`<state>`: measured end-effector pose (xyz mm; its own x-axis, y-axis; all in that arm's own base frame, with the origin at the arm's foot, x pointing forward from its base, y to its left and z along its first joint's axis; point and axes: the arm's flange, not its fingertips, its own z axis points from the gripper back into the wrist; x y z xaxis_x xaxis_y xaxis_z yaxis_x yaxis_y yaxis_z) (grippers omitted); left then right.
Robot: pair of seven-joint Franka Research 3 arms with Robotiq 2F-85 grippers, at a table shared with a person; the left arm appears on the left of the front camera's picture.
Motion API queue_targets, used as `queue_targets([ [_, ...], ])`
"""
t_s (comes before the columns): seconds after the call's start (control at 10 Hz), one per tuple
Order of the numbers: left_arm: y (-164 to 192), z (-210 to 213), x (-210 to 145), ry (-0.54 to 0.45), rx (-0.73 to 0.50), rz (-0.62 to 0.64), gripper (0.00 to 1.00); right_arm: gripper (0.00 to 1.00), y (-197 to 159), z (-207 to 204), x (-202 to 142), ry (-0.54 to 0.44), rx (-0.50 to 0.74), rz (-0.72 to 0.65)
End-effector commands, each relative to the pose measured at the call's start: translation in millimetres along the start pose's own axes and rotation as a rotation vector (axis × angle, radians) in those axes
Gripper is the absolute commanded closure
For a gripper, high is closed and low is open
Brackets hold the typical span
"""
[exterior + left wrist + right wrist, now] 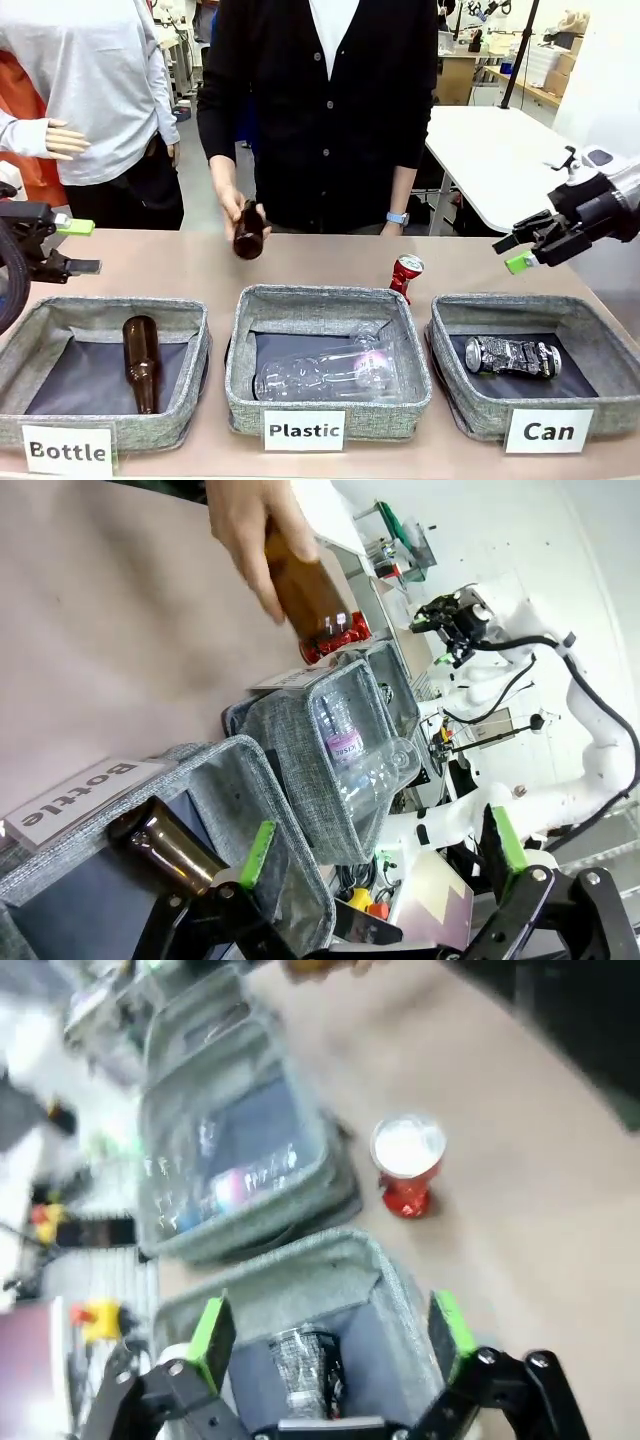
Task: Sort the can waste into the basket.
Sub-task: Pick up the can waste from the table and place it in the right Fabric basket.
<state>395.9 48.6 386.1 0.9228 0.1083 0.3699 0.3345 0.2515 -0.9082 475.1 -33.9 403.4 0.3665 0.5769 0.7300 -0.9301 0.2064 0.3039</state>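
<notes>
partly, the silver-topped red can (406,275) is hiding behind the far rim of the "plastic" basket (330,297), standing on the table (180,270), while the crumpled black-and-silver can (512,357) is lying inside the "can" basket (480,418), and the left gripper (78,247), cropped at the edge, and right gripper (512,253) are both gaping empty.

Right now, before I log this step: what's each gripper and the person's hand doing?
Left gripper: open, empty.
Right gripper: open, empty.
Person's hand: holding a brown bottle.
</notes>
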Motion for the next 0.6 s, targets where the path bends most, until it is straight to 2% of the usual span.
queue_targets([
  [0.0,-4.4,-0.3,-1.4,0.004,0.014,0.009,0.0,0.0,-36.5,7.8,-2.0,0.023,0.145,0.286],
  [0.2,0.0,-0.1,0.0,0.0,0.0,0.0,0.0,0.0,-56.5,-14.6,-4.7,-0.046,0.18,0.391],
  [0.3,-31.6,42.6,-5.1,0.048,0.144,-0.078,0.0,0.0,-72.3,-27.9,-4.5,-0.054,0.193,0.412],
  [0.4,-61.3,104.1,-16.2,0.069,0.267,-0.143,0.0,0.0,-87.4,-38.1,-3.8,-0.066,0.21,0.419],
  [0.5,-73.3,134.1,-30.2,0.094,0.334,-0.193,0.0,0.0,-98.8,-46.4,-2.9,-0.078,0.205,0.421],
])
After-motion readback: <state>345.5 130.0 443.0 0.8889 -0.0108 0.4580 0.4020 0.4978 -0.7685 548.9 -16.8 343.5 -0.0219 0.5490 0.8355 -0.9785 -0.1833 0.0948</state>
